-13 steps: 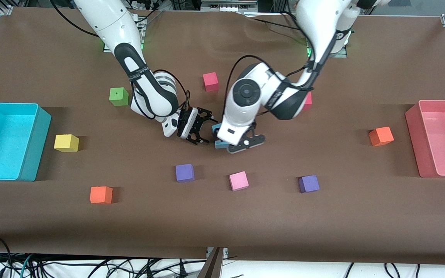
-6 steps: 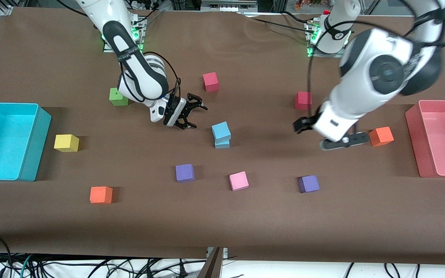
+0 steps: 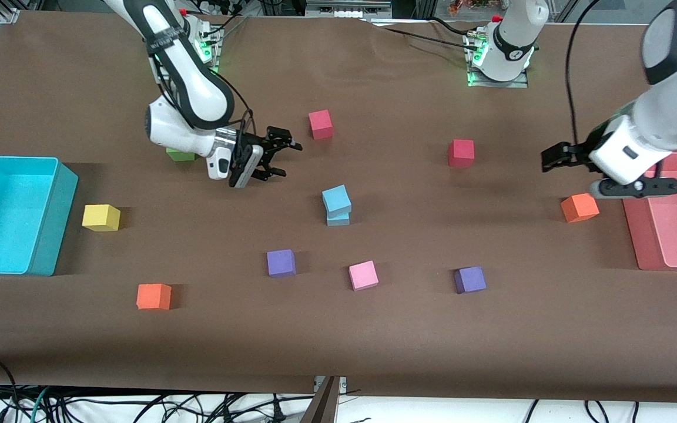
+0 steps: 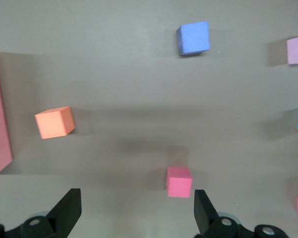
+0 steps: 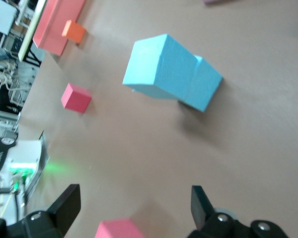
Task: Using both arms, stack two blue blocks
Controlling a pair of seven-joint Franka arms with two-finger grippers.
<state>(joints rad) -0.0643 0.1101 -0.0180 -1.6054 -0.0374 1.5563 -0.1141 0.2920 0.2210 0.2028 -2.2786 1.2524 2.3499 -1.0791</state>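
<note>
Revealing an offset, the right wrist view shows the upper blue block (image 5: 156, 67) skewed on the lower blue block (image 5: 203, 84); the left gripper (image 3: 609, 173) and right gripper (image 3: 277, 155) are held spread and empty.

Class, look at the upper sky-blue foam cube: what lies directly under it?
Under the upper sky-blue foam cube sits the second sky-blue foam cube, slightly offset. Its top face is mostly covered; only side faces show.
</note>
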